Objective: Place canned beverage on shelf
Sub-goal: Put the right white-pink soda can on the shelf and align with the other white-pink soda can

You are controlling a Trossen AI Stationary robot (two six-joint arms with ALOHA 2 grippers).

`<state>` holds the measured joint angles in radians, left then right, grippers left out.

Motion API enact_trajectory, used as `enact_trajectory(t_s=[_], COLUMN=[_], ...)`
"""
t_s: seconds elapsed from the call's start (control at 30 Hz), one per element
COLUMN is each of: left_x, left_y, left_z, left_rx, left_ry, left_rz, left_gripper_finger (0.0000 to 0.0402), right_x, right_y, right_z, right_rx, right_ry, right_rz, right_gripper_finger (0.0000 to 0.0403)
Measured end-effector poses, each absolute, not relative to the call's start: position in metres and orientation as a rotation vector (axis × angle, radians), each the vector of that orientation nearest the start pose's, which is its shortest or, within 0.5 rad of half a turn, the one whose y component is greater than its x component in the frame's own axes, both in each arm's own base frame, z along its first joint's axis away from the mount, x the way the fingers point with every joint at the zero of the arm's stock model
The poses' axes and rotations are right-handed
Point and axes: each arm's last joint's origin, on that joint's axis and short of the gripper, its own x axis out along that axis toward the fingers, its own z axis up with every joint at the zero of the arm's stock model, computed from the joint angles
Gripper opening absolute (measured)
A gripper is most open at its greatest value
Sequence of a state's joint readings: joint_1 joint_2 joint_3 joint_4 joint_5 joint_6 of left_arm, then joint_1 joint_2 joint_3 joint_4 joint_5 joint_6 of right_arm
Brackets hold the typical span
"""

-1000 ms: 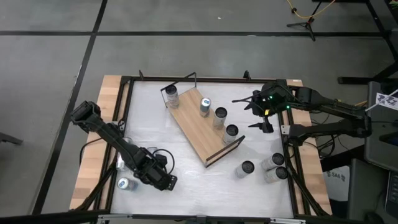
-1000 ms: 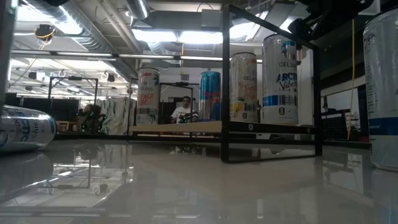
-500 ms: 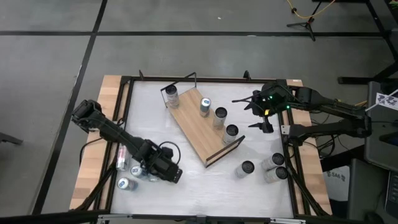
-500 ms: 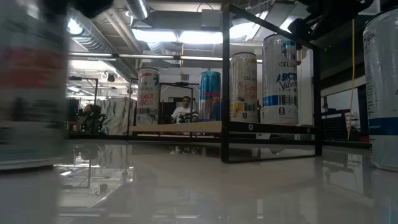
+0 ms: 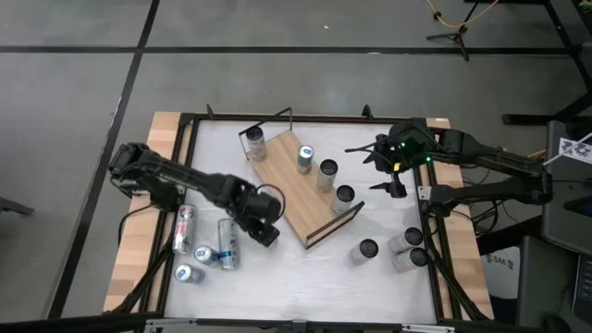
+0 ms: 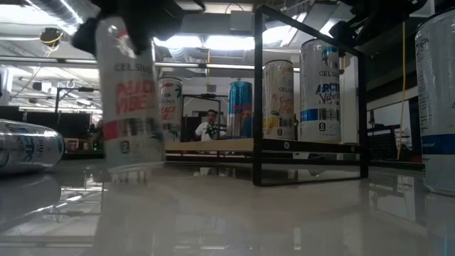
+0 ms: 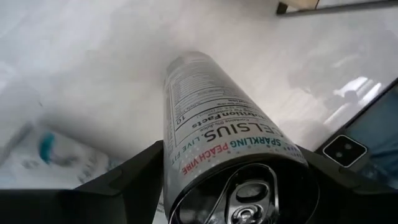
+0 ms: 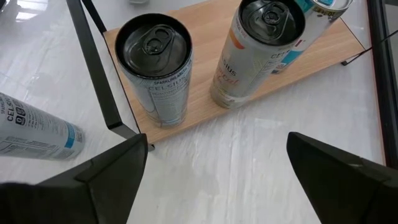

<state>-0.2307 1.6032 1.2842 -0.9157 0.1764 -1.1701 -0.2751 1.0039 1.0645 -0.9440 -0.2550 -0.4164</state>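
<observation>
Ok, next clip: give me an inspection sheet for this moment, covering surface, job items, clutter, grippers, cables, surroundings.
Surface: white table, glossy.
Job items: shelf lies diagonally, four cans standing on it; Celsius can is in the left gripper, beside the shelf's near edge.
Clutter: loose cans at left and three standing at right.
Grippers: left shut on the can; right gripper open, beside the shelf.
Cables: yellow cable on the floor.
Surroundings: person beyond the table.
</observation>
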Motion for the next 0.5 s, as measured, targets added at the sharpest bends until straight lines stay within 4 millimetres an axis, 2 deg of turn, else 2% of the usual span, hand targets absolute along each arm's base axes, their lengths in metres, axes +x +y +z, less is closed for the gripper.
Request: enact_trajectory(t_s=[0.27, 0.4, 0.5], left_x=[0.301, 0.297, 0.294], left_y=[-0.032, -0.011, 0.003], left_z=[0.26, 0.279, 0.302], left_rx=[-0.87, -0.766, -0.682], left_ry=[1.386, 1.412, 1.406], left_rz=[0.316, 0.334, 0.362], left_gripper_finger=[0.0276, 0.0276, 0.0276], right_x=[0.175, 0.175, 0.175], right_y=[-0.042, -0.042, -0.042], right_z=[0.327, 0.327, 0.327], right_rx=[-0.159, -0.16, -0.16], right_ry=[0.837, 0.837, 0.834], right_rz=[0.158, 0.157, 0.157], right_gripper_finger=[0.0379, 0.0379, 0.0379])
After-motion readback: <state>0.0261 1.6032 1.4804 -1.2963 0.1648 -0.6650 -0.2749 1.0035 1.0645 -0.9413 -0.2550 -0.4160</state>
